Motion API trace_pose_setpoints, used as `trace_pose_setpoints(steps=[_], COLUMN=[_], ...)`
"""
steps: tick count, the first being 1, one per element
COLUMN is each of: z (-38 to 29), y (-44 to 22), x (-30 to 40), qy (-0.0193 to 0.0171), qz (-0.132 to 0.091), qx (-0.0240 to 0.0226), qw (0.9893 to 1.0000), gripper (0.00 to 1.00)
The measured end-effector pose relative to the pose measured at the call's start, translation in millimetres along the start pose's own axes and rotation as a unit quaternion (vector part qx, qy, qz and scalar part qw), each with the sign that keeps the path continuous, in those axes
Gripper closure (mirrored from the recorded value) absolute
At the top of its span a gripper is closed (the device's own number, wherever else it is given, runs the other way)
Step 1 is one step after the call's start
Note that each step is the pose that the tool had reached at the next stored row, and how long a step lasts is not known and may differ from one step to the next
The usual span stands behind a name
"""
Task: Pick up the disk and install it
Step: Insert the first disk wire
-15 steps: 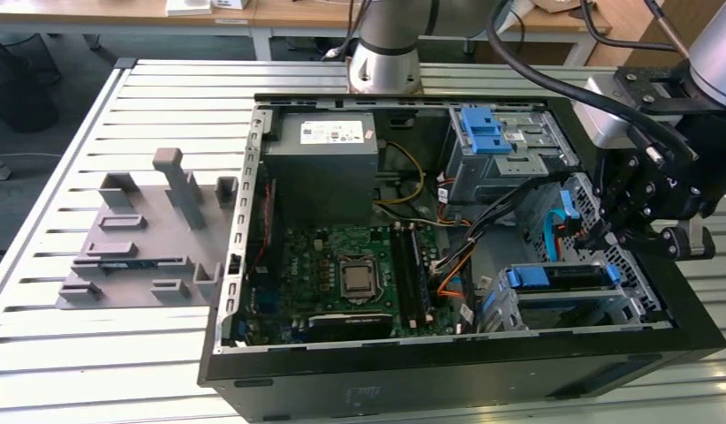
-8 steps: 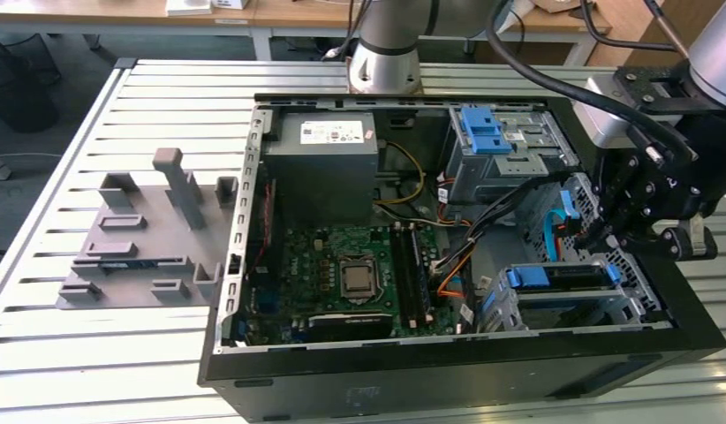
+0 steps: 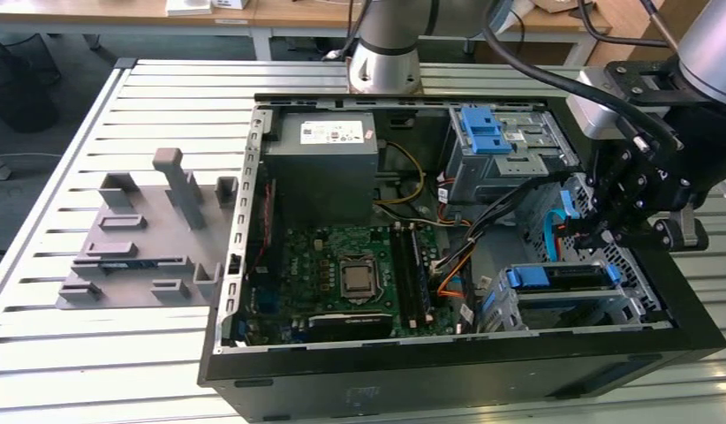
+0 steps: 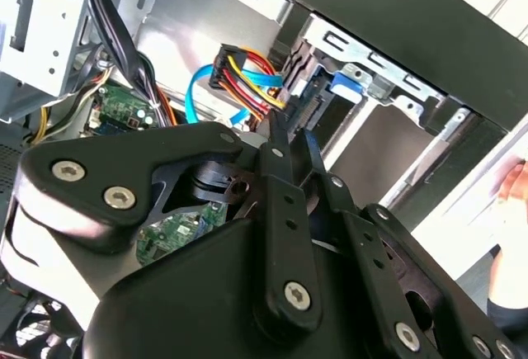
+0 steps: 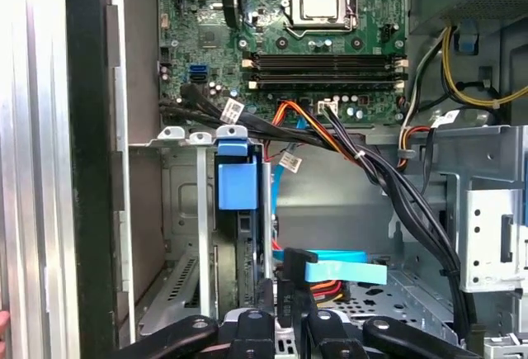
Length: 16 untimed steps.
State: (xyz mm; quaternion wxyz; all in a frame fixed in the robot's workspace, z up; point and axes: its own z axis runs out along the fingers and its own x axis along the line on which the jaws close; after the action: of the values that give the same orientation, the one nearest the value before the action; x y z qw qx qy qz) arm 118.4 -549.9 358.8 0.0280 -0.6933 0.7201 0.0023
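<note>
While end effector (image 3: pixel 599 234) hovers near, disk (image 5: pixel 238 186) sits in bay (image 5: pixel 183 243)

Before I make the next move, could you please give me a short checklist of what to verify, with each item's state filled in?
1. Case open: ok.
2. Tool inside the case, next to the lower bay: ok.
3. Disk held by the tool: no. Its blue frame stands in the bay, close beside the tool.
4. Cables out of the tool's way: not ok. The blue cable lies right by the tool in both wrist views.
5. People away from the case: not ok. What looks like a hand is beside the case in the second wrist view.
</note>
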Motion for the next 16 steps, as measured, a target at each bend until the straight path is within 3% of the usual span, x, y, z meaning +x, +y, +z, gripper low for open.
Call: trace_pose_setpoints(steps=[16], z=[6.6], y=[0.3], x=[-0.3], qy=[0.0001], qz=[0.002], qx=[0.0001], qw=[1.0000], gripper=[0.76])
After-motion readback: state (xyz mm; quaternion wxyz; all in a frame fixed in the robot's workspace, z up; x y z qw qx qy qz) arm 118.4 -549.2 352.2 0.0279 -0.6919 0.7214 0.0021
